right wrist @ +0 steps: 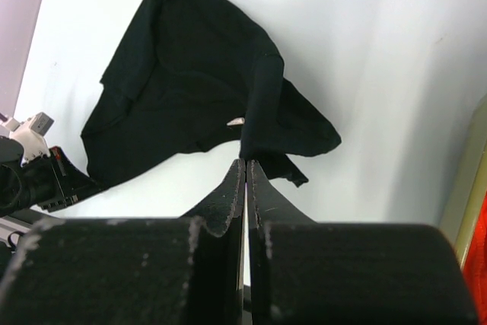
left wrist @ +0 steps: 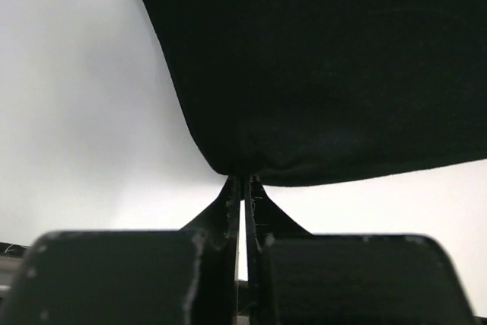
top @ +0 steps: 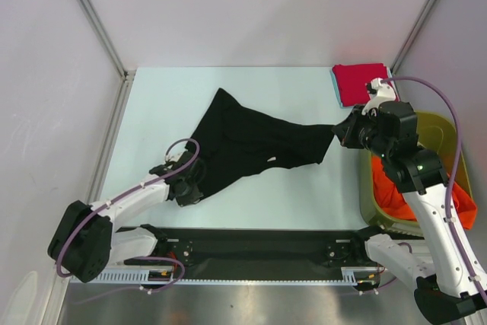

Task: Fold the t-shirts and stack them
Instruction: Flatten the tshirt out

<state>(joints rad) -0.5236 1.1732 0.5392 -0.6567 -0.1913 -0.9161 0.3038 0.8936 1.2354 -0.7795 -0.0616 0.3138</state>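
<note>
The black t-shirt [top: 243, 141] is stretched across the table between both grippers, partly lifted. My left gripper [top: 188, 188] is shut on its lower left edge; in the left wrist view the cloth [left wrist: 327, 66] lies on the table at the closed fingertips [left wrist: 232, 188]. My right gripper [top: 344, 130] is shut on the shirt's right corner, held above the table; the right wrist view shows the shirt [right wrist: 183, 89] trailing from the tips. A folded red t-shirt [top: 358, 81] lies at the far right corner. An orange t-shirt [top: 389, 192] sits in the bin.
The olive-green bin [top: 445, 136] stands at the right table edge, under my right arm. White walls and metal posts enclose the table on three sides. A black rail [top: 251, 245] runs along the near edge.
</note>
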